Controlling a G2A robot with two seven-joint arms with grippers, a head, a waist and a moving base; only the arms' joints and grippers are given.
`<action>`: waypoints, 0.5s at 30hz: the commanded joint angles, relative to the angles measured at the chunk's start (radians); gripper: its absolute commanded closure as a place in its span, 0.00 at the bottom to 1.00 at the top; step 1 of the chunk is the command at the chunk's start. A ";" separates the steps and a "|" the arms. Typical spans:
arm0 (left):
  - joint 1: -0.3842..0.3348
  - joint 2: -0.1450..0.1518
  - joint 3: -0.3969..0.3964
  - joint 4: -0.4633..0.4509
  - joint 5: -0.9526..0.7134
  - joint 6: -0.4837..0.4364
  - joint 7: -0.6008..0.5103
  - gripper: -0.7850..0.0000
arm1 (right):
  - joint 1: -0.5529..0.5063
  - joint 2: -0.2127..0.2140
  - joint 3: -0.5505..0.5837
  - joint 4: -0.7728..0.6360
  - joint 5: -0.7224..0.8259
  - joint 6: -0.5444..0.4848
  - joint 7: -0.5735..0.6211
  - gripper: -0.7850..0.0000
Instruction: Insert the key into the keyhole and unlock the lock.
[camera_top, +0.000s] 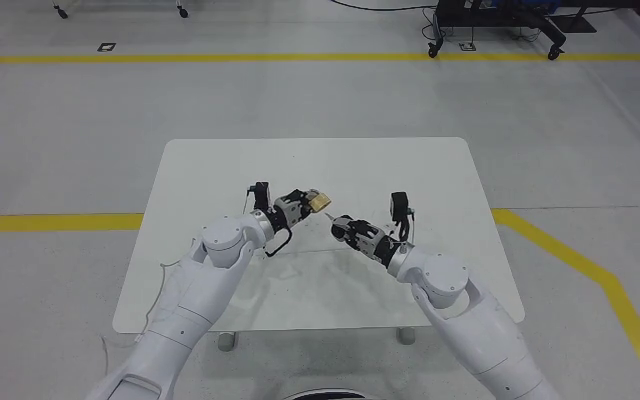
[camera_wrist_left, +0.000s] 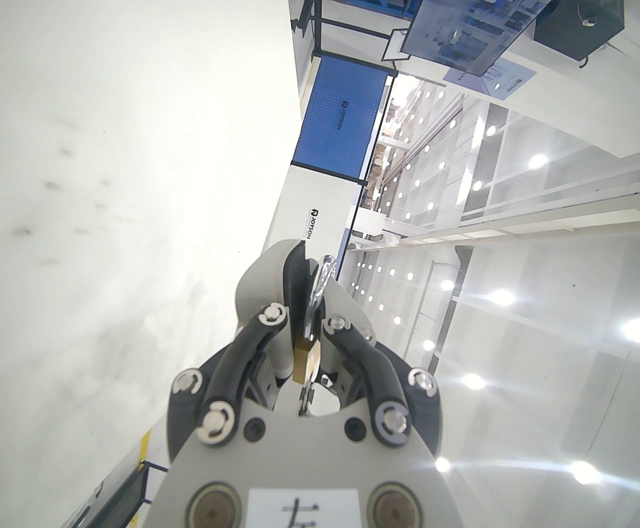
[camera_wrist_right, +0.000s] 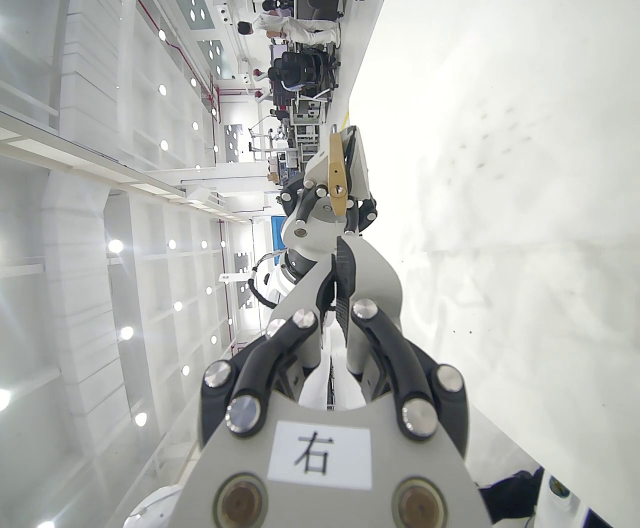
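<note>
1. Right tool (camera_top: 340, 227) (camera_wrist_right: 344, 255): held above the table's near-middle. Its dark pads (camera_wrist_right: 345, 280) are pressed together. A thin key is pinched between them. It sits just beside the lock without touching it.
2. Left tool (camera_top: 303, 204) (camera_wrist_left: 312, 280): also above the table and angled toward the right tool, it is pinching the lock.
3. Lock (camera_top: 319, 201) (camera_wrist_left: 306, 361) (camera_wrist_right: 335, 170): a brass padlock, off the table in the left tool, with its silver shackle (camera_wrist_left: 320, 280) between the pads. The keyhole (camera_wrist_right: 339, 190) faces the right tool.
4. Table (camera_top: 400, 160): white, with rounded corners.
5. Floor (camera_top: 300, 100): pale grey, with yellow lines (camera_top: 300, 57) crossing it.
6. Dark wheeled frame (camera_top: 500, 20): on the floor at the far right.
</note>
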 joint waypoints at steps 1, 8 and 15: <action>0.000 0.000 0.000 -0.001 0.003 0.002 -0.002 1.00 | 0.002 -0.001 -0.003 0.002 -0.005 0.001 -0.006 1.00; 0.000 -0.001 0.001 -0.001 0.015 0.006 -0.008 1.00 | 0.000 -0.003 -0.006 0.004 -0.019 -0.005 -0.029 1.00; 0.001 -0.002 0.005 -0.008 0.029 0.011 -0.012 1.00 | 0.005 -0.006 -0.010 0.008 -0.019 0.001 -0.034 1.00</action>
